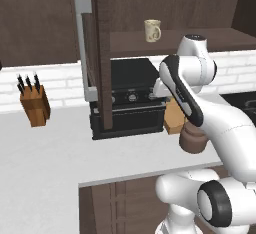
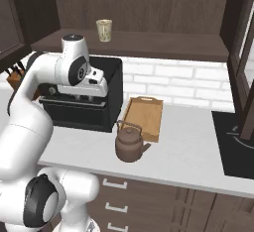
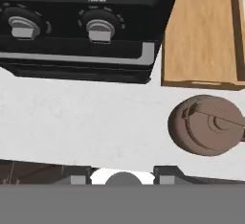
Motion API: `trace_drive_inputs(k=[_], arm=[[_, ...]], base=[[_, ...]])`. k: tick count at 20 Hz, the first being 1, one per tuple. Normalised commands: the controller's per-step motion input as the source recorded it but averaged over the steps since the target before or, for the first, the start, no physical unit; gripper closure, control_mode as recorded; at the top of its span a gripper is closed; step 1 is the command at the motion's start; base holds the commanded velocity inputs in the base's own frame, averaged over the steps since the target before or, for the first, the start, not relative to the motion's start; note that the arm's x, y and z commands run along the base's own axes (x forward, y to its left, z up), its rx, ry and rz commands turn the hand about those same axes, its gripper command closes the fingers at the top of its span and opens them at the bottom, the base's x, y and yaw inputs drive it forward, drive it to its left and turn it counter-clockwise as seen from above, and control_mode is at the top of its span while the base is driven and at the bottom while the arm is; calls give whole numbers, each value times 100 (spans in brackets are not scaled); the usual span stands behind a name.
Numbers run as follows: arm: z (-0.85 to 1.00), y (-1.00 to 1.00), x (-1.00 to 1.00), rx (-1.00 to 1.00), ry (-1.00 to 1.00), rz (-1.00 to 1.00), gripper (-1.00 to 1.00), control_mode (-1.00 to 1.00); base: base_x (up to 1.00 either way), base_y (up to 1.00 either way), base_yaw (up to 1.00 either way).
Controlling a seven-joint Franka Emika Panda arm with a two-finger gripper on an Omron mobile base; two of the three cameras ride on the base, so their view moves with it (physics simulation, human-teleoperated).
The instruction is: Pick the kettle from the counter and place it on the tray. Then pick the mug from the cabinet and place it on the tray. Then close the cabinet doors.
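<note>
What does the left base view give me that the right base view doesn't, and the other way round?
Left base view alone: the open cabinet door with its grey bar handle, and the whole knife block; there the arm hides most of the kettle.
Right base view alone: the whole kettle standing on the counter just in front of the bare tray, apart from it, plus the dark cooktop at right.
Both: the mug on the cabinet shelf and the black oven.
</note>
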Motion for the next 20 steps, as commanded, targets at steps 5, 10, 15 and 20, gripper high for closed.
trace_drive_inputs(k=[5,10,15,20], arm=[[0,-54,-7,11,1,-39,-100,-100],[-8,-77,0,18,7,-76,-100,-100],[-35,-55,9,1,10,-36,-100,-100],[-50,-31,0,1,-1,-21,-100,-100]], base=[[0,0,0],[0,0,0],[0,0,0],[0,0,0]])
